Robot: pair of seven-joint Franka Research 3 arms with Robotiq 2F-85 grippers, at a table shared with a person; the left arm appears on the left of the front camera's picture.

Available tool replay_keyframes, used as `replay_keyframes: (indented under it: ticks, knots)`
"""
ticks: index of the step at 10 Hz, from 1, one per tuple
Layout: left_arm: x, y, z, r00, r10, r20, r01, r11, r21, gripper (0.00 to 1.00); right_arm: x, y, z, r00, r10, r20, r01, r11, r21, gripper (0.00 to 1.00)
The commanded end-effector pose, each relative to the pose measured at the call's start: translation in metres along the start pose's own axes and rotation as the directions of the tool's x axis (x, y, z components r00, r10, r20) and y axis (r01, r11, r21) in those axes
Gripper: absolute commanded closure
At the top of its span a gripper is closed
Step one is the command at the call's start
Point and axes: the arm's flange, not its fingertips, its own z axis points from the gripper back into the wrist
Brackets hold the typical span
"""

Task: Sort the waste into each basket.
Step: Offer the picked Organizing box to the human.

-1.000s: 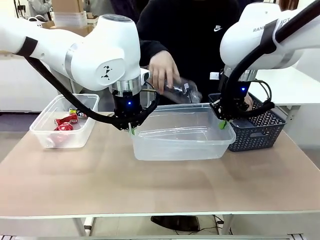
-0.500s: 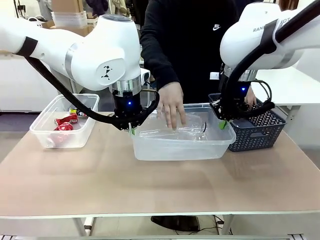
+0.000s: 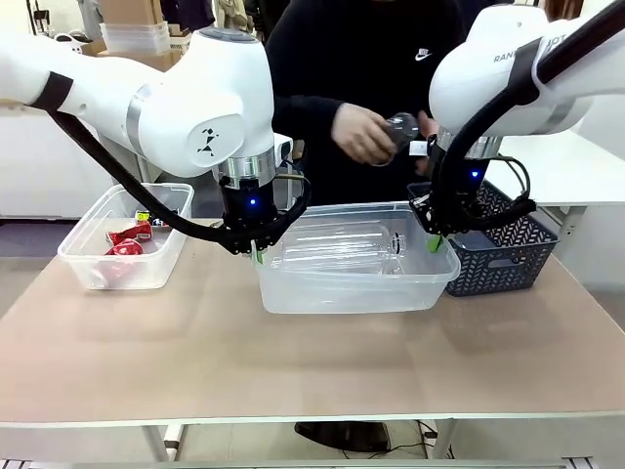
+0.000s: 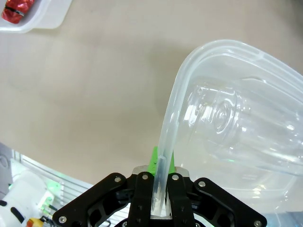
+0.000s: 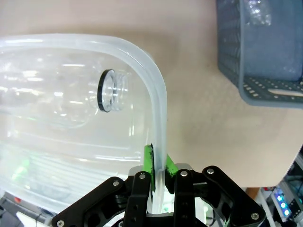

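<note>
At the far left of the counter [image 3: 293,371] stands the small clear tub [image 3: 88,266], and inside it lie red cans [image 3: 125,240]; in my left wrist view I see only its corner with one red can at the top edge. My left end effector [image 3: 258,256] is next, and it pinches the left rim of the big clear tub [image 3: 342,293], which sits in the middle of the counter; the wrist view shows the rim wall standing between my two fingers, with a green pad [image 4: 154,161] pressed on it. Inside this big tub lies one see-through plastic bottle [image 3: 342,246] on its side, its open neck toward the right; in my right wrist view the round mouth of it is near the tub's corner. Above the tub, the person's hands [image 3: 366,133] hold a small grey thing at chest height, I cannot tell what it is. My right end effector [image 3: 436,242] pinches the right rim of the same big tub, the green pads [image 5: 148,165] are closed on the wall from both sides. Just beside the tub on the right stands the dark blue lattice basket [image 3: 508,256]; in the wrist view something see-through lies in it, too unclear to name
</note>
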Motion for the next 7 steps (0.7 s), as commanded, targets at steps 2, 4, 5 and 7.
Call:
replay_keyframes:
  ticks: [2, 4, 5, 7]
  knots:
    - [0.0043, 0.0054, -0.0007, 1.000, 0.030, 0.006, -0.030, 1.000, 0.006, 0.96, -0.0025, 0.0068, 0.0059, 1.000, 0.009, -0.004, -0.009, 1.000, 0.006, 0.95]
    - [0.0043, 0.0054, -0.0007, 1.000, 0.030, 0.006, -0.030, 1.000, 0.006, 0.96, -0.0025, 0.0068, 0.0059, 1.000, 0.009, -0.004, -0.009, 1.000, 0.006, 0.95]
    - [0.0043, 0.0054, -0.0007, 1.000, 0.030, 0.006, -0.030, 1.000, 0.006, 0.96, -0.0025, 0.0068, 0.0059, 1.000, 0.009, -0.004, -0.009, 1.000, 0.006, 0.95]
    - [0.0043, 0.0054, -0.0007, 1.000, 0.030, 0.006, -0.030, 1.000, 0.006, 0.96, -0.0025, 0.0068, 0.0059, 1.000, 0.009, -0.004, -0.009, 1.000, 0.006, 0.95]
